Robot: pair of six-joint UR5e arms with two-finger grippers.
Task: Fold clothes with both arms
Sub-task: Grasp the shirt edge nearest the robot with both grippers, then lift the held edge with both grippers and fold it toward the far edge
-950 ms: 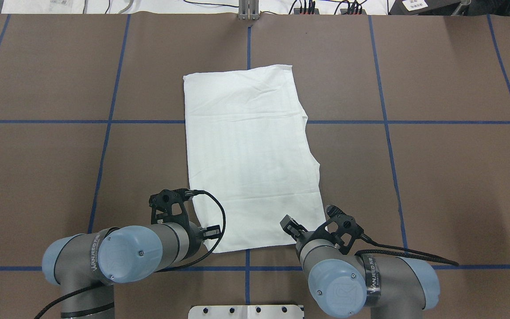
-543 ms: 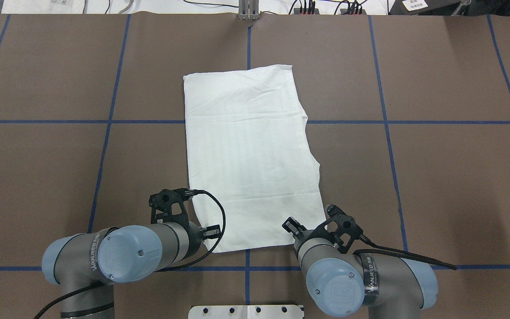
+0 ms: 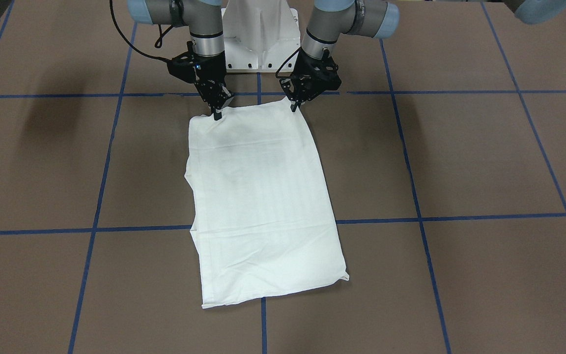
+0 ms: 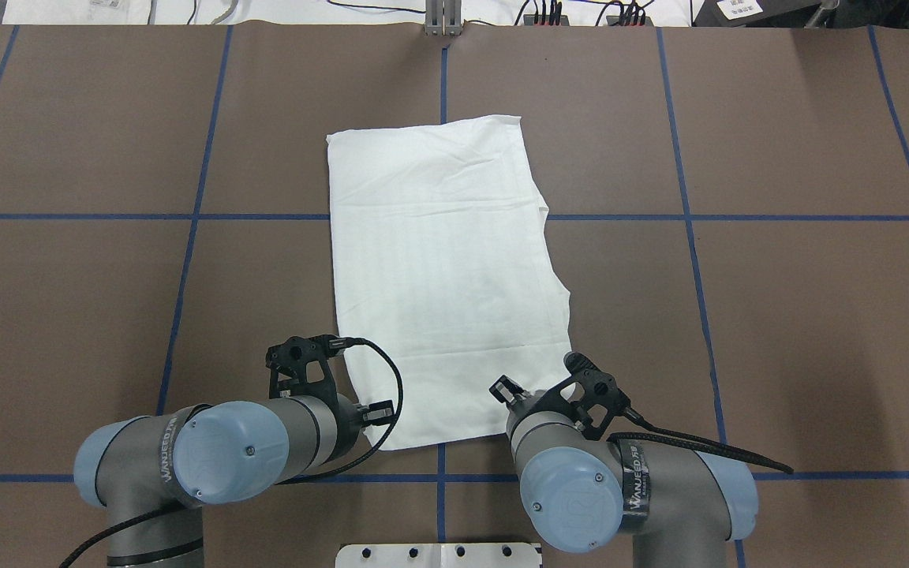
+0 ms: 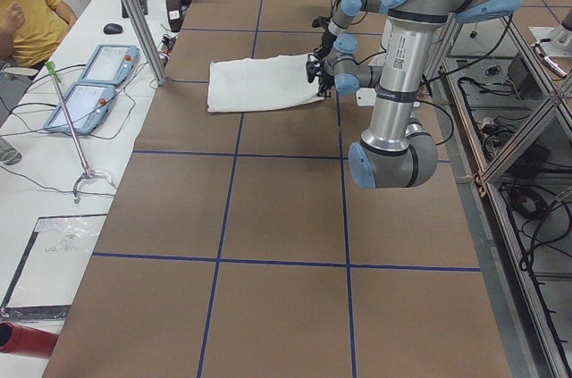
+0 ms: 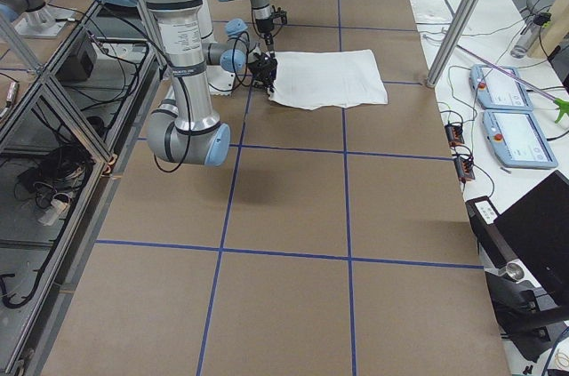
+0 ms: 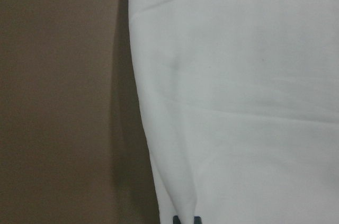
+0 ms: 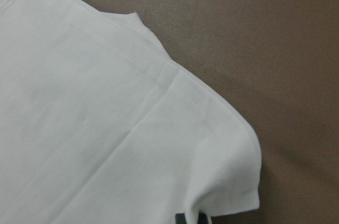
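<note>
Since the T-shirt (image 4: 447, 276) lies as a long rectangle in the middle of the table (image 4: 778, 315), we judge the end-over-end fold is starting. The left gripper (image 3: 294, 107) and right gripper (image 3: 217, 116) each look clenched on a robot-side corner. Next, we must lift both evenly toward the far edge.

– Where am I looking from?
– You look down from behind the robot (image 3: 258, 29) at 6 o'clock, back at it from 12, and along the table (image 4: 817, 315) from 9 and 3.
– What overlaps?
– All four share the shirt (image 4: 439, 276); your wrist views hug its corners.
</note>
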